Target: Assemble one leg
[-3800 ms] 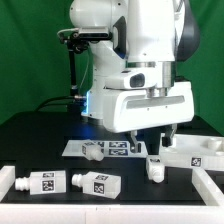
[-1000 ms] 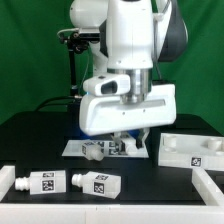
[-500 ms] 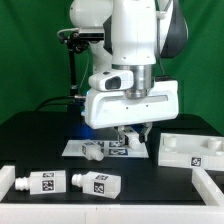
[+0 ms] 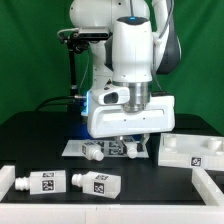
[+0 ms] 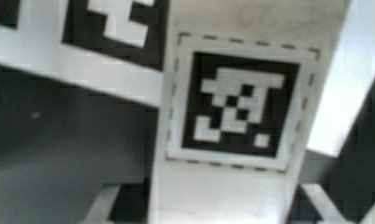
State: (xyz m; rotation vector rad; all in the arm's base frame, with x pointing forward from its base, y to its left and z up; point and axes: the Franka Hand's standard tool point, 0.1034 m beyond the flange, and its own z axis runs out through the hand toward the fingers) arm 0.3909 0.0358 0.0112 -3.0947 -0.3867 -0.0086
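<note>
My gripper (image 4: 132, 146) hangs low over the marker board (image 4: 75, 147) in the middle of the table. It is shut on a leg (image 4: 133, 153), a chunky white block that lies on its side between the fingers. In the wrist view the leg (image 5: 228, 110) fills the middle and shows its black-and-white tag, with a finger (image 5: 127, 196) on each side. A second leg (image 4: 93, 151) lies on the marker board on the exterior view's left of the gripper. Two more legs (image 4: 45, 181) (image 4: 97, 183) lie on their sides at the front left.
The wide white tray-like board (image 4: 190, 150) lies at the exterior view's right. A white part (image 4: 8, 180) sits at the front left edge and another (image 4: 210, 186) at the front right. The robot's base and a black stand (image 4: 70, 60) are behind.
The leg that lay on its side just to the exterior view's right of the marker board is now held in the gripper. The hand has turned and shifted slightly toward the exterior view's left, lower over the marker board.
</note>
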